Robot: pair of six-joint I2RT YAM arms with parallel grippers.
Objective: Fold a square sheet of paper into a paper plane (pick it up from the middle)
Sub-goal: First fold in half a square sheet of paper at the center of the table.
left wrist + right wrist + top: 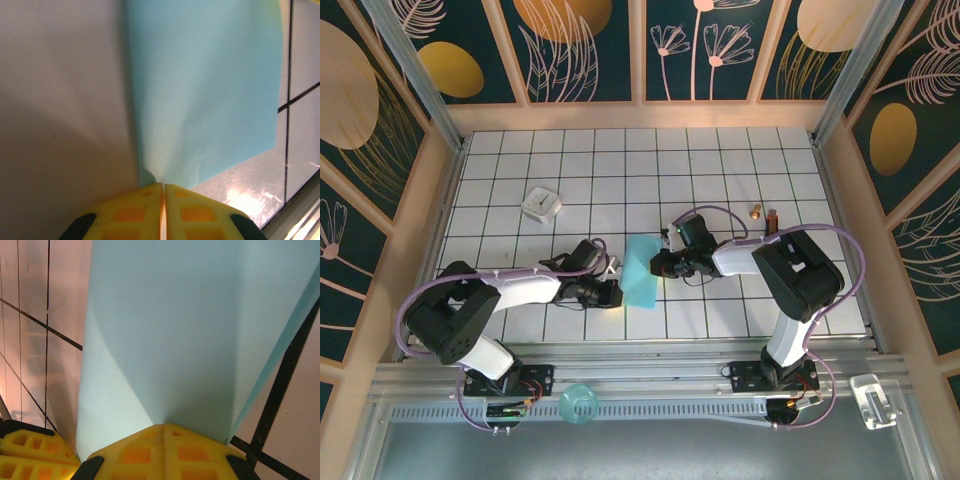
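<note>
Your right gripper (661,265) pinches the square sheet of paper (642,272) tight. It looks only bent, so most of the folding is left.

Light-blue paper sheet (642,272): 1 is counted.
Robot arms: 2 are counted, left arm (520,290) and right arm (790,262).
White square block (541,204): 1 is counted.
Small pieces: 2 are counted, brass piece (756,211) and dark piece (772,215).
Teal round object (578,403): 1 is counted.
Clear plastic piece (873,400): 1 is counted.
</note>
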